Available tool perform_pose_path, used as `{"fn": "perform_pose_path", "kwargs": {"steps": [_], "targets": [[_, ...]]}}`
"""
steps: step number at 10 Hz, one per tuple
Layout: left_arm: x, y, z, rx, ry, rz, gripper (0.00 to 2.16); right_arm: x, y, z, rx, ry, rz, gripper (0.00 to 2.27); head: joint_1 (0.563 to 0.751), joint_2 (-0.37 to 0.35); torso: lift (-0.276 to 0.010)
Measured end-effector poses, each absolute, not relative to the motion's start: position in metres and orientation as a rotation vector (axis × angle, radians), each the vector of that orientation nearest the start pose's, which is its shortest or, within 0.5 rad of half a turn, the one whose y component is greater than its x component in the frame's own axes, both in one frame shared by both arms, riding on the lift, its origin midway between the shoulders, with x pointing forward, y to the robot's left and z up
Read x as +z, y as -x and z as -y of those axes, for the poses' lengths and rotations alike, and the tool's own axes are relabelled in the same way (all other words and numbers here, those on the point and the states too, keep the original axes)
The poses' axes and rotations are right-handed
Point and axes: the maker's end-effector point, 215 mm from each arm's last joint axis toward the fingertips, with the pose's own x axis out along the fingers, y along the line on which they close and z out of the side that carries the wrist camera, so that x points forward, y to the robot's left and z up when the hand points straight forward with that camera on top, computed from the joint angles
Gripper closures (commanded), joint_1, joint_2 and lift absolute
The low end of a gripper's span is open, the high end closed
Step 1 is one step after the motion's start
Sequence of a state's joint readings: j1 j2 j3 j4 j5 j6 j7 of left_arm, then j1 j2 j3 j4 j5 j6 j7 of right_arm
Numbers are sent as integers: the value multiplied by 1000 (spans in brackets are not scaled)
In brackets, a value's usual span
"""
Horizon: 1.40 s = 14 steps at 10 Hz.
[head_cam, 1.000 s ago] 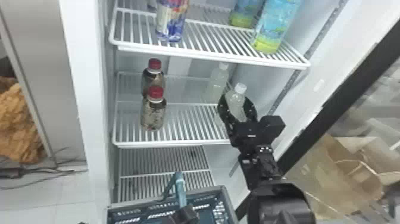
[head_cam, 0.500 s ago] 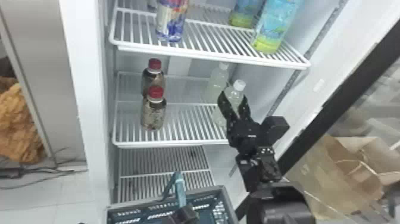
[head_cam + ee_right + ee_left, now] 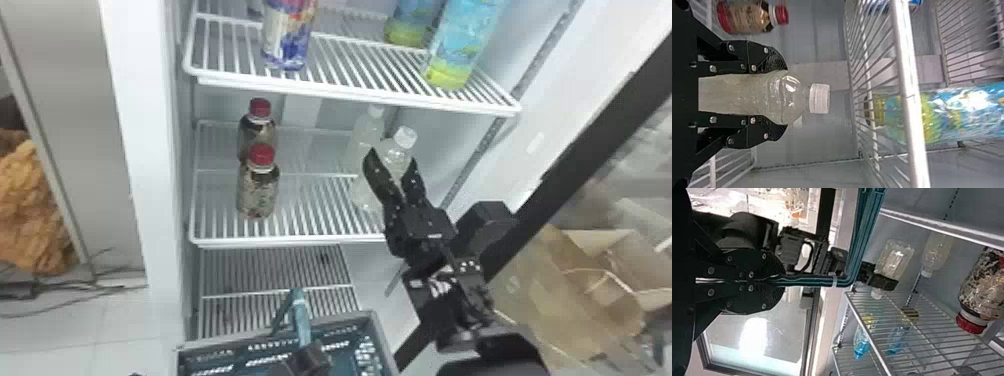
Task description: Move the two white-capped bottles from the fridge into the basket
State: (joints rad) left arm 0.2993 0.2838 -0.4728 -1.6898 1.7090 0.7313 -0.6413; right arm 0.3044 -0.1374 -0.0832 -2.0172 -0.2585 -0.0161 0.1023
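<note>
A white fridge (image 3: 150, 150) stands with its wire shelves in full view as the right gripper (image 3: 392, 182) clasps the nearer of two clear, cloudy-looking plastic bottles with white caps, its black fingers (image 3: 760, 125) pressed to opposite sides of the body just below the shoulder. The clasped bottle (image 3: 397, 150) is upright over the right part of the middle shelf (image 3: 300, 243), back from the front edge; whether its base touches the wires cannot be told. The second white-capped bottle (image 3: 366, 132) stands just behind it, a little to the left, free of any gripper. Below, in front of the fridge, the left gripper (image 3: 310, 360) is clenched on the blue-green handle (image 3: 301, 317) of a grey-rimmed, blue-green plastic basket (image 3: 345, 321), which shows at the bottom edge of the head view. Toward the left side of the same middle shelf, two red-capped bottles with dark, speckled bodies stand one behind the other, the front one (image 3: 258, 195) near the rear one (image 3: 257, 132). On the upper shelf (image 3: 350, 96), a blue, white and red can (image 3: 287, 40) stands at left, well apart from two blue bottles with yellow-green lower ends (image 3: 460, 45) near the right side
</note>
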Motion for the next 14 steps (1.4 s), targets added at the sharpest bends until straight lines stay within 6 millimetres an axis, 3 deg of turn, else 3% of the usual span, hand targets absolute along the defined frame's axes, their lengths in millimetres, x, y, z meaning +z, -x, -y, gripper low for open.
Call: {"fn": "perform_pose_path", "kwargs": {"steps": [3,6,9,11,14], "targets": [[-323,-266,73,-1169,1801,-722,1119,-229,-470,241,153,-141,131,866,695,-350,-260],[-324,-267,71,-1165,1801,-720,1119,-226,-431,215,215,-208,64,866,695,-350,-260],[-325,-266,71,-1163,1800,-720,1119,-218,-398,205,232,-250,20,866,695,-350,-260],[-325,-267,70,-1162,1800,-718,1119,-221,-373,196,250,-259,-67,866,695,-350,-260],[-327,-267,68,-1154,1802,-715,1119,-245,-341,185,267,-264,-209,866,695,-350,-260]]}}
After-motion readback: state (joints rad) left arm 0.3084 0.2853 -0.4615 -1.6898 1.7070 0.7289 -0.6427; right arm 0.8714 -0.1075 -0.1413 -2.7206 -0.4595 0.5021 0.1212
